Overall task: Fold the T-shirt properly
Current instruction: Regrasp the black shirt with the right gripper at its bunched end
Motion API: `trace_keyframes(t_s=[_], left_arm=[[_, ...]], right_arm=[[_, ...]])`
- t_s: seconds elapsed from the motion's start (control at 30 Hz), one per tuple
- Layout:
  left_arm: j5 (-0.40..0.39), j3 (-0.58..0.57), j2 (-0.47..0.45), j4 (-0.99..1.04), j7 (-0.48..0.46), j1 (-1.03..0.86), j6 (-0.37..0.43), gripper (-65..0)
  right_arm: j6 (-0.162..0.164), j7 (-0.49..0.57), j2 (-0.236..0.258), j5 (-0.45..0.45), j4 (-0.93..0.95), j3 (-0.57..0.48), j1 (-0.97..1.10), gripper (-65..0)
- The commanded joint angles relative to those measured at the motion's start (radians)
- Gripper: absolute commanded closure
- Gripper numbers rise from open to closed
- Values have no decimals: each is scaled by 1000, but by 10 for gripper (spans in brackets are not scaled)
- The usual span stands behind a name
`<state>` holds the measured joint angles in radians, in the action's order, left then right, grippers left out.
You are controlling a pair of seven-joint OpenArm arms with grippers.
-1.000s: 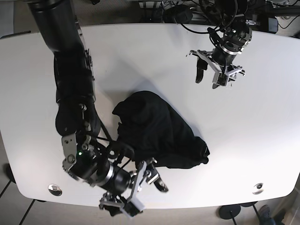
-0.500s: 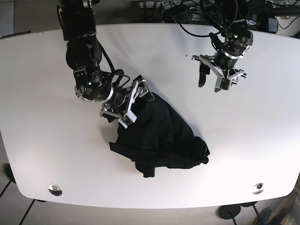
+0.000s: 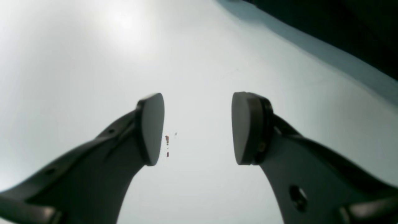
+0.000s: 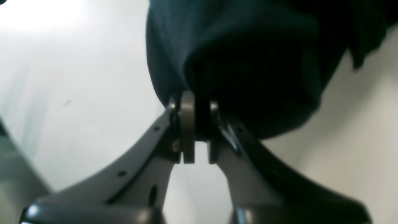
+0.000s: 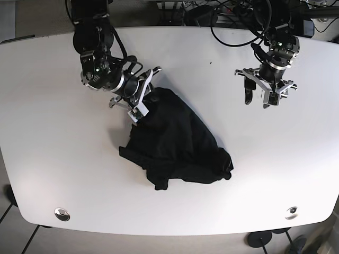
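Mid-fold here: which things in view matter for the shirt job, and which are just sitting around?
Job:
T-shirt, crumpled
right tool, shut on the T-shirt
left tool, open over bare table

Lying about:
cables at the far edge
two round fittings near the front edge

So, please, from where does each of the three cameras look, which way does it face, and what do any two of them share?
Base: high above, looking down on the white table, the black T-shirt and both arms.
Left wrist: on the left arm, looking past the open left gripper at bare table, with a dark edge at top right.
Right wrist: on the right arm, looking along the right gripper, shut on a fold of the T-shirt.
Shared: base and right wrist both show the right gripper pinching the shirt's upper edge.
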<state>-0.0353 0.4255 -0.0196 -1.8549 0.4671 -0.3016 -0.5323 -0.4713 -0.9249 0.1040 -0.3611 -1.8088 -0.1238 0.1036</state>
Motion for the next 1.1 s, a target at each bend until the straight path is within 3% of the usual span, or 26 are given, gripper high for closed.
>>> trace_keyframes(t_s=[0.03,0.2,0.33,0.4,0.43,0.53,0.77,0.9,1.03,1.1], left_arm=[[-15,19,-4,-16,-24,2,1,-312],[-16,66,-4,-16,-24,3,-1,-312],[-16,94,-4,-16,-24,5,-2,-312],[-16,95,-7,-16,-24,3,-2,-312],[-16,95,-19,-16,-24,2,-2,-312],[-16,95,-23,-16,-24,0,-2,-312],[-16,95,-24,-16,-24,-1,-2,-312],[-16,94,-24,-16,-24,-1,-2,-312],[-16,91,-21,-16,-24,0,-2,-312],[-16,91,-21,-16,-24,0,-2,-312]], right_arm=[[-2,-27,-3,-16,-110,2,44,-19],[-2,-61,3,-16,-202,3,193,-29],[-5,-52,29,-32,-220,2,279,-266],[-4,-41,41,-129,-222,5,275,-406],[1,-30,66,-186,-222,5,259,-438],[3,-35,86,-260,-219,3,175,-438],[3,-35,79,-260,-82,-4,-152,-439],[3,-27,81,-257,116,-133,-388,-439],[3,60,76,-160,238,-288,-520,-445],[3,114,33,-77,317,-351,-572,-447]])
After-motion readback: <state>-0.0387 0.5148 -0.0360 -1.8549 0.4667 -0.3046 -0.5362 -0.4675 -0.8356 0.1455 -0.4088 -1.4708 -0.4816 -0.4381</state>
